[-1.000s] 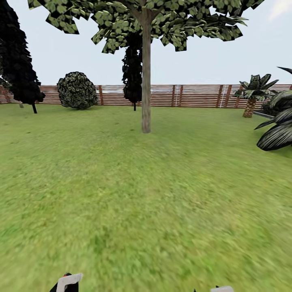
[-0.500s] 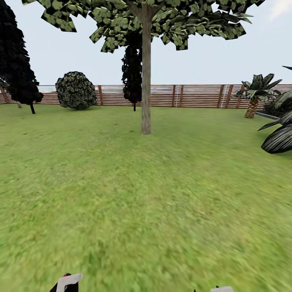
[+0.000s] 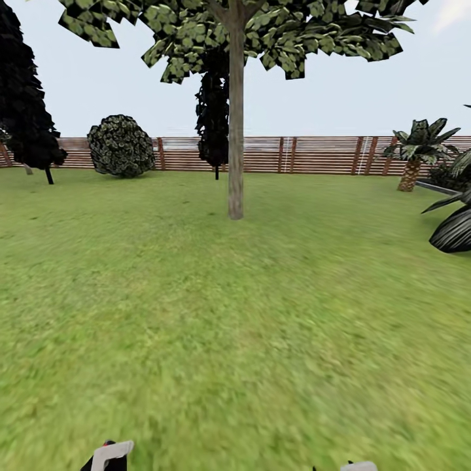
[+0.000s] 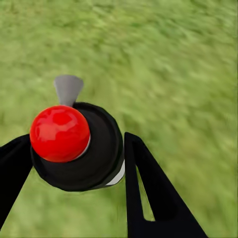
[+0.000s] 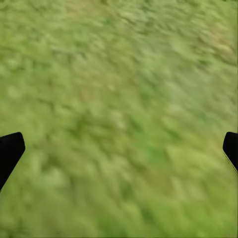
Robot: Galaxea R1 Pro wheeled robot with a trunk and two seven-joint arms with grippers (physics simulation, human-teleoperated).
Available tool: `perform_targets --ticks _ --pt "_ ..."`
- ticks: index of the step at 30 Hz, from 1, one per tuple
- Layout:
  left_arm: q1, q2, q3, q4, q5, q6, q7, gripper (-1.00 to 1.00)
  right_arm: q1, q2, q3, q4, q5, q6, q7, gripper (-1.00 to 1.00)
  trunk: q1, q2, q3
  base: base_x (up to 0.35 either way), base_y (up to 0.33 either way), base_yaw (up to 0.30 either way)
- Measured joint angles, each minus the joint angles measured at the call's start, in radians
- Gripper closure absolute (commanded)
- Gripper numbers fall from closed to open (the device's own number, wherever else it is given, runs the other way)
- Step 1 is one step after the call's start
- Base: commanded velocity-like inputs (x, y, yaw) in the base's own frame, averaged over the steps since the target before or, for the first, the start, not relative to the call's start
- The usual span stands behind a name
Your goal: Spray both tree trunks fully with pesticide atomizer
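Atomizer [image 4: 74,144] between left tool [image 4: 74,188] fingers

I count one tall bare-trunked tree [image 3: 235,131] at the centre of my head view. Two dark conifers: one [image 3: 26,98] at the left edge, one [image 3: 212,118] behind the trunk. One round shrub [image 3: 122,146] at the upper left. One small palm [image 3: 418,147] at the right, by one slatted fence [image 3: 314,154]. My left gripper [image 4: 74,158] grips one atomizer [image 4: 79,146] with one red knob.
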Motion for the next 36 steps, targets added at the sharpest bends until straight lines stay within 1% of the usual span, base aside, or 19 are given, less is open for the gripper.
perform_targets --ticks 36 --pt "0.000 0.001 0.000 0.000 0.000 0.000 0.000 1.00 0.000 -0.002 -0.002 0.000 0.000 -0.001 0.000 -1.00 0.000 0.000 0.000 0.339 0.000 0.000"
